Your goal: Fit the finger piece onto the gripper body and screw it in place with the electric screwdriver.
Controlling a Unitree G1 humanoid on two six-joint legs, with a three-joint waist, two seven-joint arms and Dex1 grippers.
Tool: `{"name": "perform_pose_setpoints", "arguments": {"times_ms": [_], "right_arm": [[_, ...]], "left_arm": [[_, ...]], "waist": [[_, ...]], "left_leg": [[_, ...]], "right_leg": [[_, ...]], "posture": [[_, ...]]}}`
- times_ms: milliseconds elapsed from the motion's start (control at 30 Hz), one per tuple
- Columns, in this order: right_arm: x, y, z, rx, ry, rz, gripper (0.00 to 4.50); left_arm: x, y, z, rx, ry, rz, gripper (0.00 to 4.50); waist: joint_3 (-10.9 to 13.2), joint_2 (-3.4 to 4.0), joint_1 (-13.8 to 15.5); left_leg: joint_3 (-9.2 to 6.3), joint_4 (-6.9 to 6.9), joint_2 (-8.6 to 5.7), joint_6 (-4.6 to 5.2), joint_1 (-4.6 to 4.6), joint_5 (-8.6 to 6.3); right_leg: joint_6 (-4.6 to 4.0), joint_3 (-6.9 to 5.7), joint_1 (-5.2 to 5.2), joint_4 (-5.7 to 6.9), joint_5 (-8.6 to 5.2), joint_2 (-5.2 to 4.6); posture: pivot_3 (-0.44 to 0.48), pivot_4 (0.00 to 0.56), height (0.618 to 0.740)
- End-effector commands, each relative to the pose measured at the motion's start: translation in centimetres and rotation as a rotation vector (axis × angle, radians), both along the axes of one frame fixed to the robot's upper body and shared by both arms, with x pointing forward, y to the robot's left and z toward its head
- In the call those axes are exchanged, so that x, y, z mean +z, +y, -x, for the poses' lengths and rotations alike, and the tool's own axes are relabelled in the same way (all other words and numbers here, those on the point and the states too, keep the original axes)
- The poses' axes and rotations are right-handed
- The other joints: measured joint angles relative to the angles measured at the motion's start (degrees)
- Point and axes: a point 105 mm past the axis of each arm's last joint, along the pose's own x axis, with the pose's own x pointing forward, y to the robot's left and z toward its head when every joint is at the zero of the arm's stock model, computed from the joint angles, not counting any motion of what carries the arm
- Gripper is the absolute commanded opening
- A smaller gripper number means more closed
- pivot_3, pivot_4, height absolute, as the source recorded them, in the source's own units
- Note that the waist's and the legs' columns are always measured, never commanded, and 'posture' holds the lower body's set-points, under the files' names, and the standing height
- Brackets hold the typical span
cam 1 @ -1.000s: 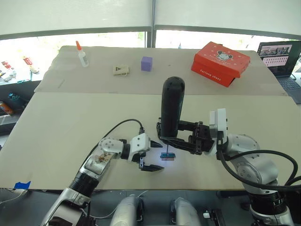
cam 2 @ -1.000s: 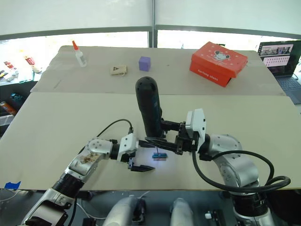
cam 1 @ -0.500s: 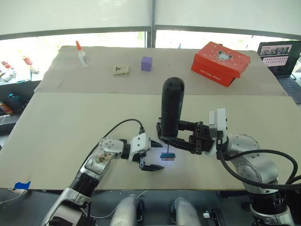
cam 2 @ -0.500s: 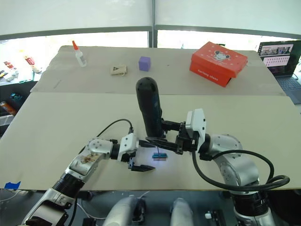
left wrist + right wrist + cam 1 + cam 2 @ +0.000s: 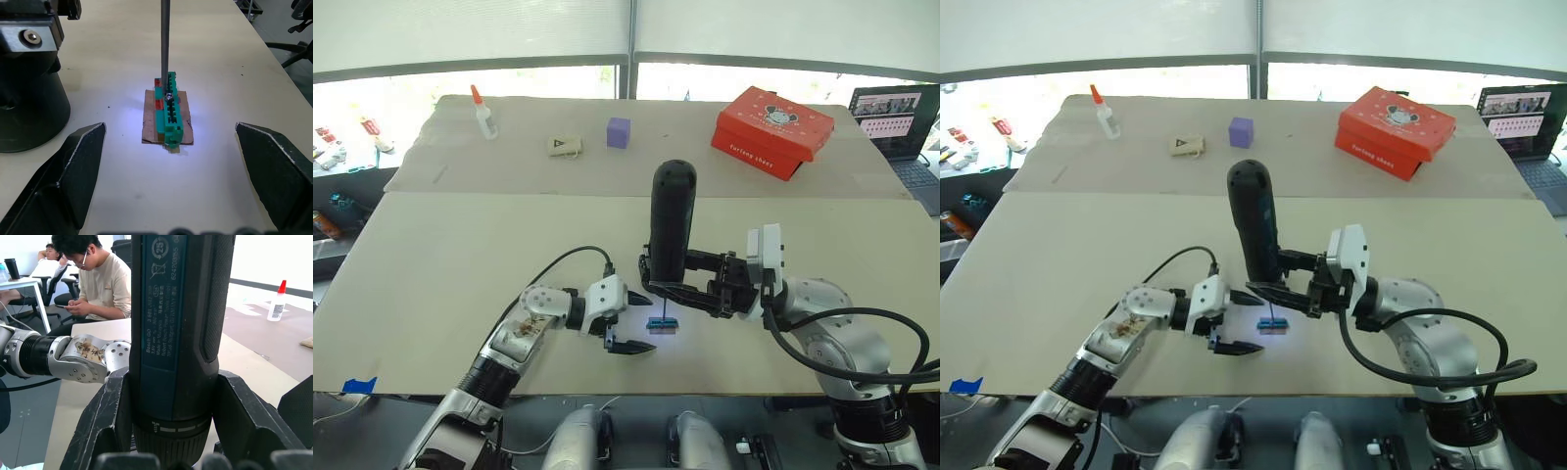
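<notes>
My right gripper (image 5: 654,282) is shut on the electric screwdriver (image 5: 671,220), a thick black handle held upright just right of the table's middle. Its thin metal bit (image 5: 165,44) comes straight down onto a small green-topped block (image 5: 170,115) that lies on a scrap of brown card, lit by a bluish light. My left gripper (image 5: 636,323) is open just left of that block (image 5: 664,324), one finger on each side of it and touching nothing. The right wrist view has the screwdriver handle (image 5: 178,333) clamped between black fingers (image 5: 105,426). The finger piece and the gripper body are in view.
At the back of the table stand a red box (image 5: 771,131), a purple cube (image 5: 619,131), a small tan card (image 5: 566,146) and a glue bottle (image 5: 484,113). A laptop (image 5: 896,117) sits at the far right. A person (image 5: 98,279) sits beyond the table.
</notes>
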Motion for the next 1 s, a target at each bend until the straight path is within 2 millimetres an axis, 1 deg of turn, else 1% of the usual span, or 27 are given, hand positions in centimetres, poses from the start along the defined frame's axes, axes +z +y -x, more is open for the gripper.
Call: {"name": "perform_pose_setpoints", "arguments": {"times_ms": [33, 500, 733, 1000], "right_arm": [[1.61, 0.24, 0.96, 0.031, -0.081, -0.025, 1.92], [1.79, 0.27, 1.22, 0.031, -0.091, -0.022, 1.92], [1.29, 0.14, 0.74, 0.016, -0.087, -0.006, 1.92], [1.34, 0.29, 0.62, 0.01, -0.106, -0.008, 1.92]], "left_arm": [[0.58, -0.22, -0.23, -0.002, -0.018, 0.016, 4.5], [0.62, -0.31, -0.34, 0.0, -0.019, 0.02, 4.5], [0.73, -0.37, -0.41, 0.0, -0.02, 0.024, 4.5], [0.83, -0.35, -0.52, 0.008, -0.018, 0.028, 4.5]], "waist": [[0.0, 0.0, 0.0], [0.0, 0.0, 0.0], [0.0, 0.0, 0.0], [0.0, 0.0, 0.0]], "left_leg": [[0.0, 0.0, 0.0, 0.0, 0.0, 0.0], [0.0, 0.0, 0.0, 0.0, 0.0, 0.0], [0.0, 0.0, 0.0, 0.0, 0.0, 0.0], [0.0, 0.0, 0.0, 0.0, 0.0, 0.0]], "right_leg": [[0.0, 0.0, 0.0, 0.0, 0.0, 0.0], [0.0, 0.0, 0.0, 0.0, 0.0, 0.0], [0.0, 0.0, 0.0, 0.0, 0.0, 0.0], [0.0, 0.0, 0.0, 0.0, 0.0, 0.0]], "posture": [[0.0, 0.15, 0.74], [0.0, 0.15, 0.74], [0.0, 0.15, 0.74], [0.0, 0.15, 0.74]]}}
